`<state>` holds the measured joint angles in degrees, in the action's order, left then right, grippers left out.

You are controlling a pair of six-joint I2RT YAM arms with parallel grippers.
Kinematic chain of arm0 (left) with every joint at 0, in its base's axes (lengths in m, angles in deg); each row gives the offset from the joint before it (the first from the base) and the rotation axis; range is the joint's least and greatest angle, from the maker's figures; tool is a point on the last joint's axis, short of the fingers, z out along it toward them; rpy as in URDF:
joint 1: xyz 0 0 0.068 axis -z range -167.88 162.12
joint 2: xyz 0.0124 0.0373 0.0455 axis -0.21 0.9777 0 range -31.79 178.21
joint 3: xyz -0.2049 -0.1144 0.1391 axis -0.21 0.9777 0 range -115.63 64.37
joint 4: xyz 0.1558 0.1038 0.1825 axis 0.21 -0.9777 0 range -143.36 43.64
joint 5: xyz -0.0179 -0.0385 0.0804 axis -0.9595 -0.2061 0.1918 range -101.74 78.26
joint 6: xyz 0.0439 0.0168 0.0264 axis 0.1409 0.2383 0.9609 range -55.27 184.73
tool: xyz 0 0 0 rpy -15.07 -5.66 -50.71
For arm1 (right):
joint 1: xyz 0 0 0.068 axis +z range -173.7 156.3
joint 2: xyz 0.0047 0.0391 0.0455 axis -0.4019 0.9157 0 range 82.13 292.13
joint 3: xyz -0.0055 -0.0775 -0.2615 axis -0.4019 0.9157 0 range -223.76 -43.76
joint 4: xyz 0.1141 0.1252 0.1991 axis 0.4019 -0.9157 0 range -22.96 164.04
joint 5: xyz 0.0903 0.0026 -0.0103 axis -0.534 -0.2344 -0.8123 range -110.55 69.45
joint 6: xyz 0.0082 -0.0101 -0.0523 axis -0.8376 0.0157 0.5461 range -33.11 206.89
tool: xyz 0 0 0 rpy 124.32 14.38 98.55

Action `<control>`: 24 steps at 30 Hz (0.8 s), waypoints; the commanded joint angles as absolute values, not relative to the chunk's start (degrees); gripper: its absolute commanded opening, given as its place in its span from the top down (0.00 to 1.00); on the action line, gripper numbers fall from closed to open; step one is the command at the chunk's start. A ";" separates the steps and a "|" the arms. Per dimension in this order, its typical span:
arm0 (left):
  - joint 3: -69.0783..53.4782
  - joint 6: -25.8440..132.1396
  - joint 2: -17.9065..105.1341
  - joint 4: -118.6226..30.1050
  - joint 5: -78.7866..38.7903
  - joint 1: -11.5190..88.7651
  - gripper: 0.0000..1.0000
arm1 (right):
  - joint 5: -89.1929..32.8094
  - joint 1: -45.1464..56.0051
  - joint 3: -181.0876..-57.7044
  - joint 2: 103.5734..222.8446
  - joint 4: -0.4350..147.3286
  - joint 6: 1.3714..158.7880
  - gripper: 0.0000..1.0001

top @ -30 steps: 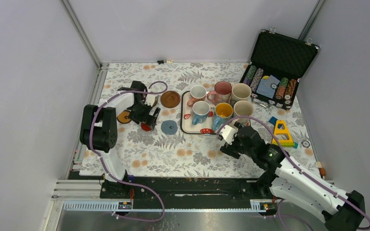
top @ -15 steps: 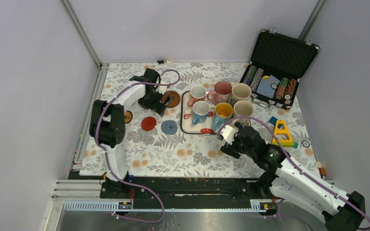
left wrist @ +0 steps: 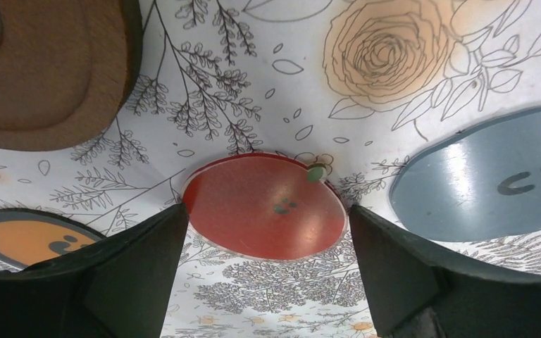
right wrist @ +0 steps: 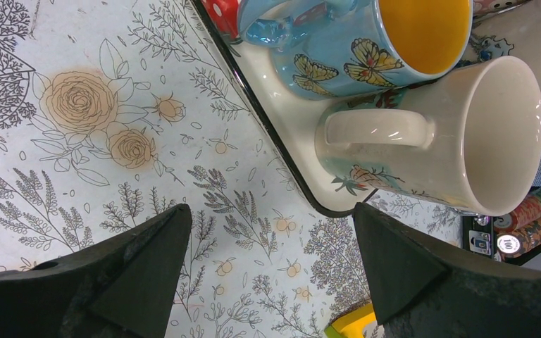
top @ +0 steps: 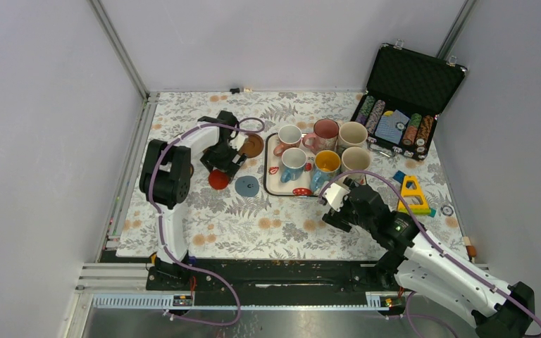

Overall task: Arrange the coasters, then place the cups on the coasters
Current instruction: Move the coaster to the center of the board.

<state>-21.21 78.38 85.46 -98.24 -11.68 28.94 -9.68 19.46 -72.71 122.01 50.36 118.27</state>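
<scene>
My left gripper [left wrist: 268,215] [top: 220,167] is open, low over the cloth, with one fingertip on each side of the flat red coaster [left wrist: 264,208] [top: 216,182]. Around it lie a grey-blue coaster [left wrist: 479,183] [top: 246,186], a dark brown coaster [left wrist: 42,70] [top: 253,145] and a black coaster with an orange centre [left wrist: 25,239]. Several cups stand on a white tray [top: 270,176]: pink [top: 325,132], two cream [top: 353,133] [right wrist: 451,134], and blue with a yellow inside [right wrist: 366,42]. My right gripper [right wrist: 271,211] [top: 338,201] hangs open and empty by the tray's near right corner.
An open black case of striped poker chips [top: 401,120] stands at the back right. A yellow toy [top: 412,193] lies right of the tray, beside my right arm. Grey walls and metal rails enclose the floral cloth.
My left gripper left the red coaster on the cloth, swung out to the brown coaster, then came back over the red one. The right arm has not moved.
</scene>
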 commanded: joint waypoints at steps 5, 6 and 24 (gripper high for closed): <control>-19.40 78.82 84.81 -98.32 -6.64 28.85 0.15 | -10.21 19.05 -73.28 120.67 51.30 117.67 0.07; -19.14 78.90 84.64 -98.32 -6.62 28.88 0.17 | -10.38 19.02 -73.29 120.53 51.29 117.64 0.07; -10.54 81.58 76.99 -98.70 -8.72 28.84 0.25 | -10.53 19.02 -73.64 119.66 50.58 117.36 0.07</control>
<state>-11.75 80.78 79.84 -98.98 -9.50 28.99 -9.70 19.46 -72.71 120.32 50.32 118.07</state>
